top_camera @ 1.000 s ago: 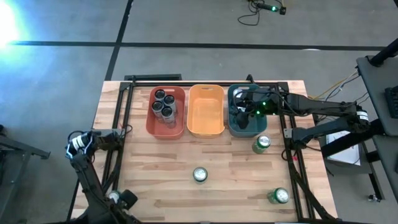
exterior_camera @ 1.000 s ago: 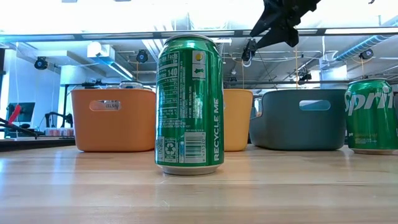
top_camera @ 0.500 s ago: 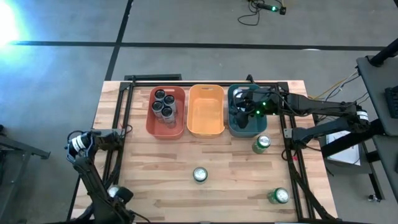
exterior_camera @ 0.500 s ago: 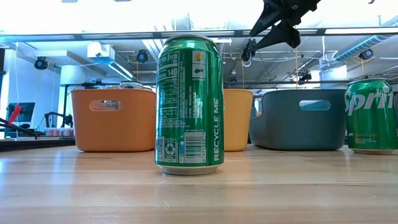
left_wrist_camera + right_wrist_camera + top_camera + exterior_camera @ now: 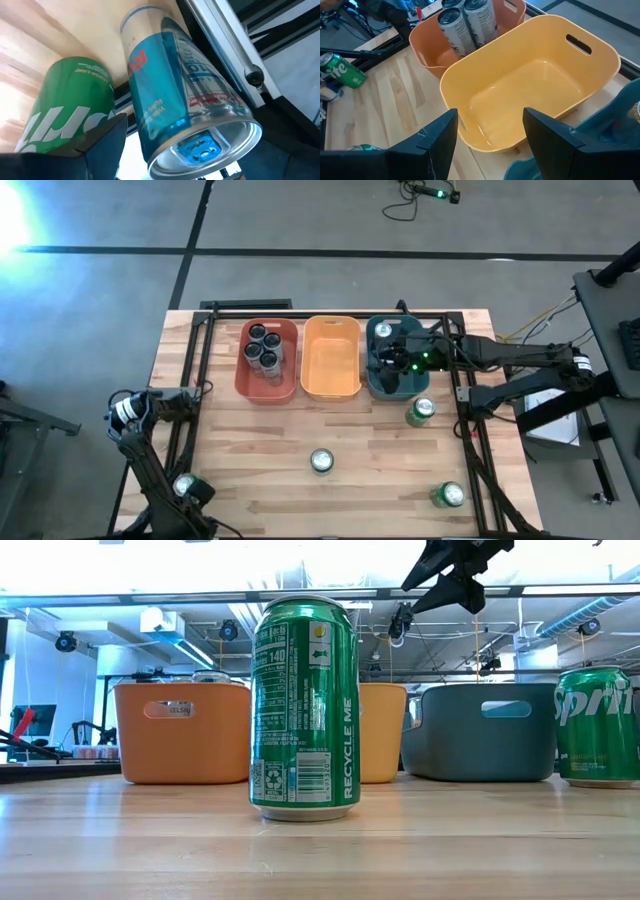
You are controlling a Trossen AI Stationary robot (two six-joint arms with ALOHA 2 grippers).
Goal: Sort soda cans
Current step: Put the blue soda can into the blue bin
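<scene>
Right gripper [image 5: 388,360] hovers over the teal tub [image 5: 376,385], fingers spread wide, nothing between them. One silver-topped can [image 5: 384,330] sits in that tub's far end. Four dark cans [image 5: 263,346] are clustered in the red tub [image 5: 247,380]; the yellow tub [image 5: 330,357] holds none. Three green cans stand loose on the surface [image 5: 240,450]: one [image 5: 420,411] just in front of the teal tub, one [image 5: 321,461] mid-surface, one [image 5: 447,495] at the near right. Left gripper [image 5: 185,490] is low at the near-left corner beside a pale blue can [image 5: 185,115] and a green one [image 5: 70,110]; its grip I cannot tell.
</scene>
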